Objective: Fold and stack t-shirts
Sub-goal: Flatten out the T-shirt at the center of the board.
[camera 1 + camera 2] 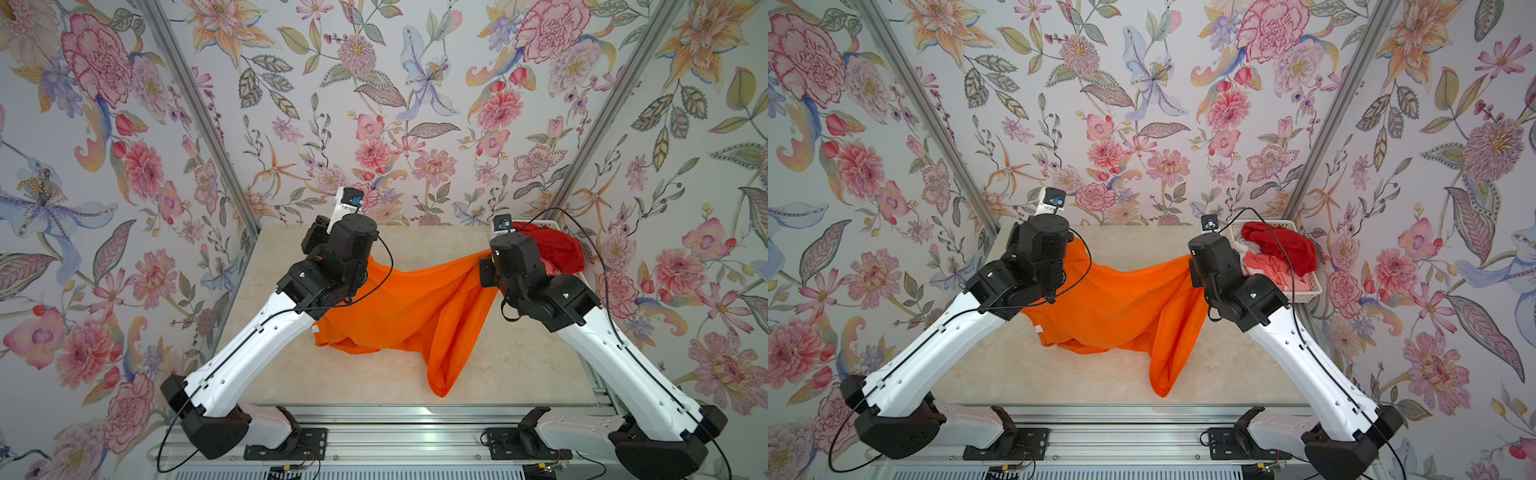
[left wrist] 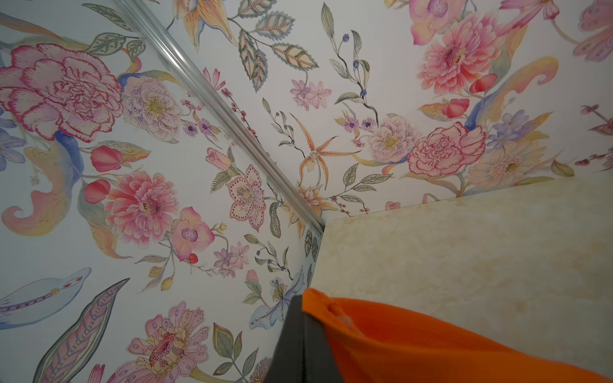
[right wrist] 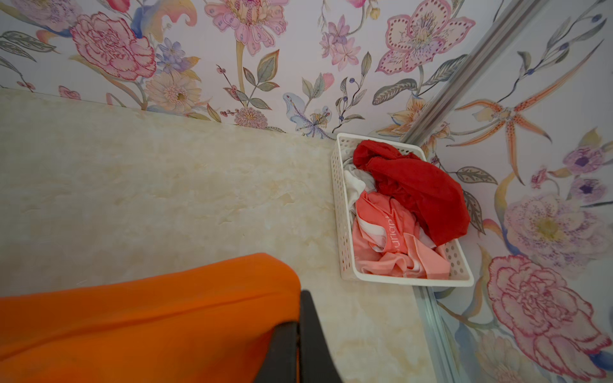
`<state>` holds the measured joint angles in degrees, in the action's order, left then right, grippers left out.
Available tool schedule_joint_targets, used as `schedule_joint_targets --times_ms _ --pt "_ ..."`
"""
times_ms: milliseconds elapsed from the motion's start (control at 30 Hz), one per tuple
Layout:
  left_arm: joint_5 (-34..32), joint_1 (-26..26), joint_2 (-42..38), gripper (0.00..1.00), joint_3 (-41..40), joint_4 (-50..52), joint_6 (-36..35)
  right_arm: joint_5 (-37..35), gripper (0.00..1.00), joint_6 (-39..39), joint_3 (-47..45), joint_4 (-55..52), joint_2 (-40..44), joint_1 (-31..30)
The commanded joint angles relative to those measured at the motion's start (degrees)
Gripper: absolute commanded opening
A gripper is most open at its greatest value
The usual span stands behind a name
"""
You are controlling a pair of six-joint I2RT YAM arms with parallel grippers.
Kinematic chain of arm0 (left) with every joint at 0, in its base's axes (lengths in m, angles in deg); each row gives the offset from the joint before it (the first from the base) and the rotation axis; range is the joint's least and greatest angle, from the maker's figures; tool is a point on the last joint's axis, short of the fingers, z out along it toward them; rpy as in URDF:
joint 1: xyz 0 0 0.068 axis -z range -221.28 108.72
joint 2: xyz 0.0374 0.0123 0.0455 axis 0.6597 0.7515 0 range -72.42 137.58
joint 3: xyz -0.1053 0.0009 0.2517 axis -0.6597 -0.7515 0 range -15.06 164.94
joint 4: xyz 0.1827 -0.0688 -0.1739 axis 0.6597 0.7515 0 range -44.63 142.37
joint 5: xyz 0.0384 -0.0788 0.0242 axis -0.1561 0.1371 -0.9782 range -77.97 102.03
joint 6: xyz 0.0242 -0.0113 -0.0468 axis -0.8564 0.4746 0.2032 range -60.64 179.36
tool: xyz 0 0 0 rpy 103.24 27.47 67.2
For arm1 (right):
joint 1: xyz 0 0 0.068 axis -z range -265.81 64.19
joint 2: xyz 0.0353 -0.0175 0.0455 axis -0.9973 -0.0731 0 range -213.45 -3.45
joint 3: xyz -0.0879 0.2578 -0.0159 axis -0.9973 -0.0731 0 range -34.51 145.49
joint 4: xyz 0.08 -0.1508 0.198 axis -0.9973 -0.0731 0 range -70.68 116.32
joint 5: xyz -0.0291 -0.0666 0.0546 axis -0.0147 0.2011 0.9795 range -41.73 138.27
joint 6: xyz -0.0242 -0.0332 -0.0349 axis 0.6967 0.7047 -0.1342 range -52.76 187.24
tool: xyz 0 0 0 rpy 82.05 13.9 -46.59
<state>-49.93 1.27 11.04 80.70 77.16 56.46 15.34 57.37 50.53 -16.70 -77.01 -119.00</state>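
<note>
Over the beige table point(image 1: 519, 365), the orange t-shirt point(image 1: 399, 307) is hanging stretched, lower folds touching it. The white basket point(image 3: 345, 212) at the far right is holding the red t-shirt point(image 3: 421, 185) and coral-pink t-shirt point(image 3: 388, 238). The left gripper point(image 2: 300, 318) and right gripper point(image 3: 298, 318) are each pinching an orange edge.

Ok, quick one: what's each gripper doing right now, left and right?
Left gripper: closed, holding the orange t-shirt.
Right gripper: closed, holding the same shirt at its other end.
</note>
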Motion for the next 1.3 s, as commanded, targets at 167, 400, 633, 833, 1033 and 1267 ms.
schedule_joint_targets --times_ms 167,400,633,833,1033,1267 --pt "11.54 -17.78 10.95 0.0 -0.34 0.6 20.43 14.42 0.0 -0.12 3.39 16.0 -20.16 13.02" --pt "15.1 -27.07 27.85 0.39 15.62 -0.65 20.97 11.91 0.82 6.03 28.44 12.24 -44.51 15.83" --pt "8.64 -24.76 40.11 0.76 36.93 -0.57 7.93 10.12 1.0 7.87 44.37 13.13 -50.81 16.17" --pt "15.32 -22.29 32.55 0.93 29.57 -0.26 10.21 21.81 1.0 0.49 38.57 12.45 -44.84 15.43" --pt "30.63 -17.77 17.1 0.86 1.85 1.07 21.62 33.78 0.95 -6.19 5.33 24.32 -29.56 12.52" --pt "51.28 -16.5 1.85 0.76 -27.27 -1.16 41.55 29.27 0.92 -14.85 -25.81 26.83 -10.57 4.24"
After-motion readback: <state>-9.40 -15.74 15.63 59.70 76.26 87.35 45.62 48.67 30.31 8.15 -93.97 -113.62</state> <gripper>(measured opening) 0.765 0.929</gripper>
